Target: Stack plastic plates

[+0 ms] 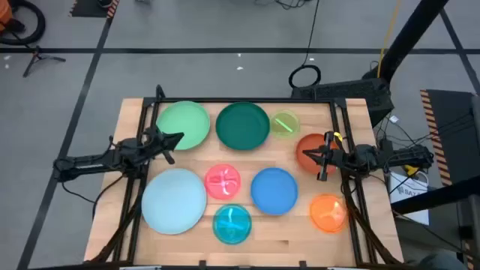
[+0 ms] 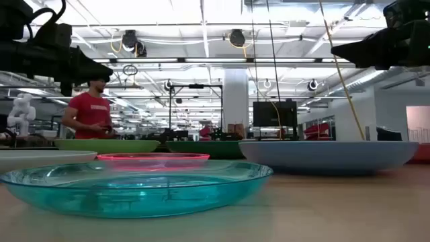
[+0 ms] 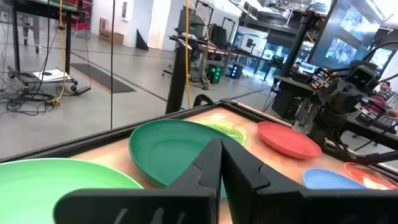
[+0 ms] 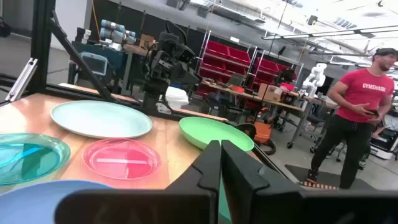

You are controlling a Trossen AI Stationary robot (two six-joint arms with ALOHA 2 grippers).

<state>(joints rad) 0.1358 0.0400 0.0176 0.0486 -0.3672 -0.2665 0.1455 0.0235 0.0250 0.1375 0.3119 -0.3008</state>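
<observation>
Nine plates lie singly on the tabletop [image 1: 315, 225], none stacked yet, so the step in hand looks like the first pick. Nearest the front edge sit the cyan plate [image 1: 232, 223] and the orange plate [image 1: 328, 212]. Behind them lie the pale blue plate [image 1: 174, 200], the pink plate [image 1: 223, 181] and the blue plate [image 1: 274, 190]. Farther back, the red-orange plate [image 1: 311, 152] lies under the right tool [image 1: 325, 156], while the light green plate [image 1: 184, 125], dark green plate [image 1: 243, 124] and small lime plate [image 1: 285, 124] line the far side. The left tool [image 1: 166, 142] hovers at the light green plate's near rim. Both tools are closed to a thin slit and hold nothing, as each wrist view shows.

To do this well, I judge a large plate should serve as the base, so sizes nest downward. The fingers must part before descending, then pinch a raised rim, since these shallow plates offer little else. Smooth plastic may slip, so lift level and lower centred.
</observation>
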